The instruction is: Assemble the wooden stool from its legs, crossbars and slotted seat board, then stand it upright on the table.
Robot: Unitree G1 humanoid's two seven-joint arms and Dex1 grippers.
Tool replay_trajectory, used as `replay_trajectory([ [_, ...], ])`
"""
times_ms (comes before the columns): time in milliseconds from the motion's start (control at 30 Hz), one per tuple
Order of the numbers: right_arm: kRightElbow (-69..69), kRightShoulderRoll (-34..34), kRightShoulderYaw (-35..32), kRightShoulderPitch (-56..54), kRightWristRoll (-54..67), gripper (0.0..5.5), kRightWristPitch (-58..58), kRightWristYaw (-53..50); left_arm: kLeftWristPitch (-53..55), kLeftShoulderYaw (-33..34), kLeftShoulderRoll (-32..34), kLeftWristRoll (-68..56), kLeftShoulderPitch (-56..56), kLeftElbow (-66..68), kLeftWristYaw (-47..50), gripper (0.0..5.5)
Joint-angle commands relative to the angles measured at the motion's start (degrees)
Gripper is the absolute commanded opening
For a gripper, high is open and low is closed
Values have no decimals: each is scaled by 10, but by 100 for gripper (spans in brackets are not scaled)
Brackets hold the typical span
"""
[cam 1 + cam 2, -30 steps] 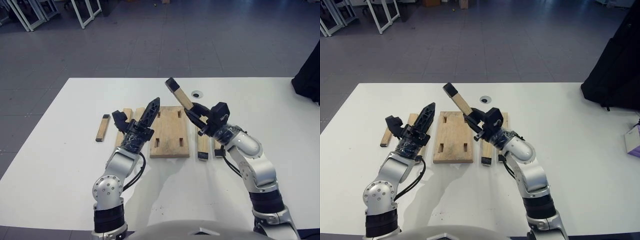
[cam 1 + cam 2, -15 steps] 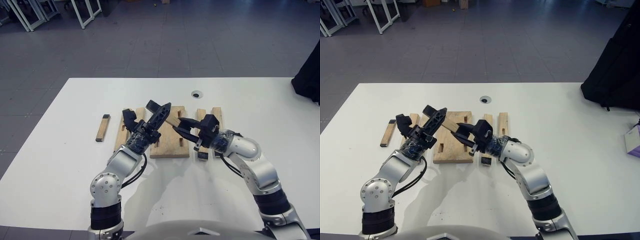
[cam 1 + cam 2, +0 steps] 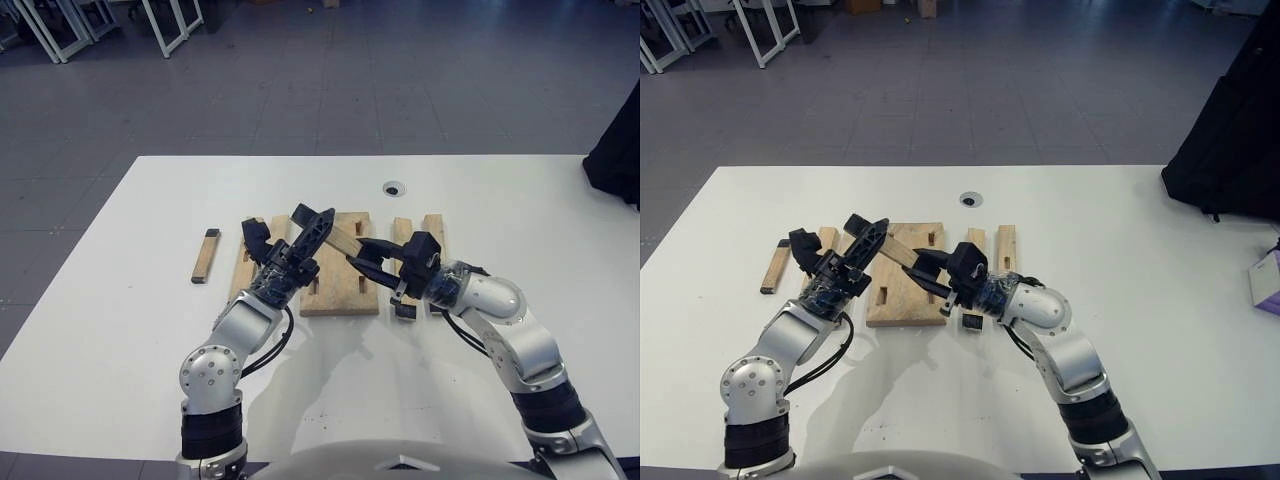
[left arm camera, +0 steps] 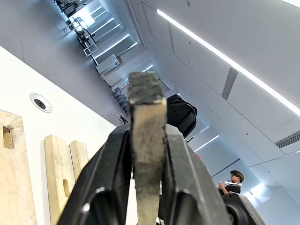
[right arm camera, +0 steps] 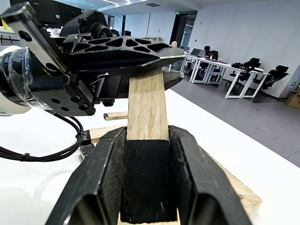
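Arms bend inward over the tabletop [image 3: 120, 330], and the forearms converge above the seat board [image 3: 340, 288], which lies flat with its slots up. From the head views the left hand [image 3: 312, 228] angles up and toward the right, while the right hand [image 3: 368, 258] sits lower and points back at it. One crossbar [image 3: 343, 243] spans the gap between them, tilted over the board, with each hand clamped tight on an end.

The left wrist view gives that grip close up: two fingers [image 4: 117, 159] pinch the crossbar just below its dark tip, and two loose pieces [image 4: 58, 173] lie flat past the board's edge. The right wrist view has its fingers [image 5: 105, 173] squeezing the black cap at the other end, with bare wood running up into the left hand. A short bar [image 3: 205, 256] lies apart on the left.
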Motion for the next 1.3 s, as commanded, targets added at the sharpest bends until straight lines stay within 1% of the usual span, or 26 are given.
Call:
replay_trajectory([
  [33, 4, -7, -4, -1, -8, 126, 0, -4, -9, 9, -6, -17, -8, 2, -3, 51],
  [200, 13, -6, -2, -2, -20, 126, -2, -12, -8, 14, -11, -26, -8, 8, -3, 47],
  [233, 12, -8, -3, -2, -15, 126, 12, -11, -15, 18, -14, -22, -9, 9, -2, 46],
  [267, 7, -13, -2, 2, -2, 162, 31, 0, -26, 24, -17, -14, -11, 12, 2, 46],
  [333, 4, -11, -15, 5, 23, 204, 64, 0, -52, 39, -20, 13, -17, 17, 11, 42],
  [400, 7, -7, -36, -2, 43, 250, 87, -12, -93, 57, -11, 65, -25, 22, 20, 42],
  [500, 21, -10, -48, -10, 31, 296, 90, -29, -137, 86, 30, 149, -25, 30, 17, 42],
  [533, 27, -11, -47, -13, 20, 304, 86, -37, -148, 97, 55, 184, -26, 41, 15, 42],
  [600, 32, -8, -48, -13, 9, 304, 78, -51, -165, 107, 100, 256, -30, 72, 14, 42],
  [633, 30, -6, -47, -11, 6, 304, 73, -54, -174, 113, 112, 284, -31, 86, 21, 42],
  [733, 19, 1, -28, 4, -5, 304, 56, -59, -193, 125, 113, 333, -39, 128, 37, 42],
  [900, 22, 17, -15, 7, -16, 304, 46, -71, -226, 106, 123, 414, -65, 185, 24, 42],
  [1067, 15, 18, -11, 18, -18, 304, 47, -70, -247, 113, 119, 445, -70, 211, 15, 42],
  [1300, 16, 19, -13, 19, -16, 304, 53, -71, -249, 101, 107, 458, -70, 220, -2, 42],
])
